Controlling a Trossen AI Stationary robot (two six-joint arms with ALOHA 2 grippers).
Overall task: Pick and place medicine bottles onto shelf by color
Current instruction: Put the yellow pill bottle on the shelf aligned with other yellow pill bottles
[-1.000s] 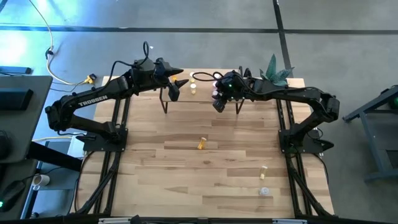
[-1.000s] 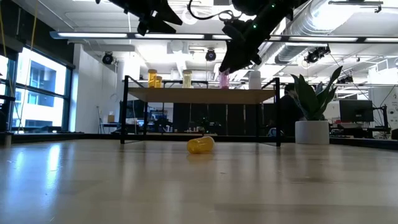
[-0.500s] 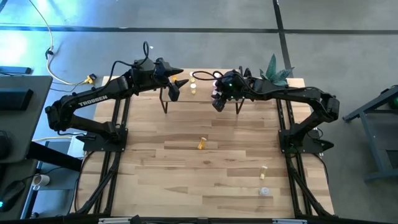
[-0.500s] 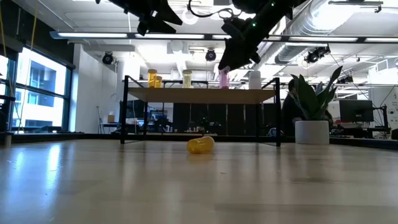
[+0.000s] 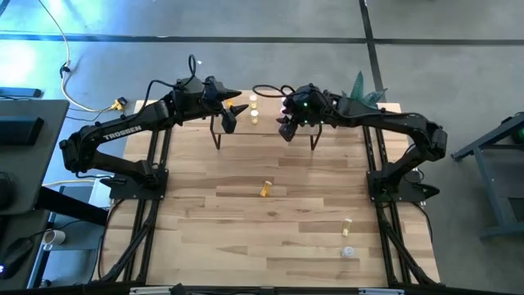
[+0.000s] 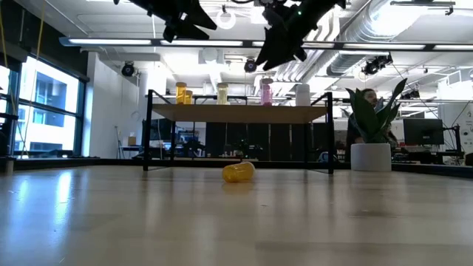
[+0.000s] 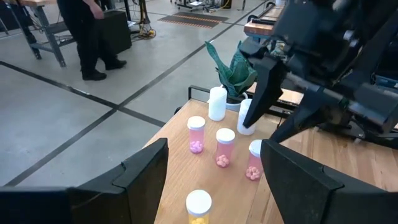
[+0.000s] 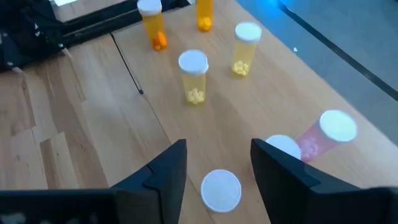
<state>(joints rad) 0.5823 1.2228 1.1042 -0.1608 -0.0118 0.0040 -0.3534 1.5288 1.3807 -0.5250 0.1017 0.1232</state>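
The shelf (image 6: 240,113) stands at the table's far edge, with medicine bottles upright on its board: orange (image 8: 151,22), yellow (image 8: 193,74), pink (image 7: 224,146) and white (image 7: 217,102). My right gripper (image 6: 270,59) hangs open and empty above the pink bottles (image 8: 222,188), clear of their caps. My left gripper (image 7: 214,186) waits open and empty above the shelf's left end (image 5: 232,115). Three more bottles lie on the tabletop: an orange one (image 6: 238,171) in the middle (image 5: 265,189), and two near the right front (image 5: 347,223) (image 5: 348,252).
A potted plant (image 6: 369,155) stands at the table's far right corner, beside the shelf. People are in the room behind the table (image 6: 366,100) (image 7: 87,31). Bare tabletop (image 5: 205,229) lies in front of the shelf.
My right gripper has risen straight up from the pink bottle on the shelf. That bottle stays upright where it stood. My left arm has kept still.
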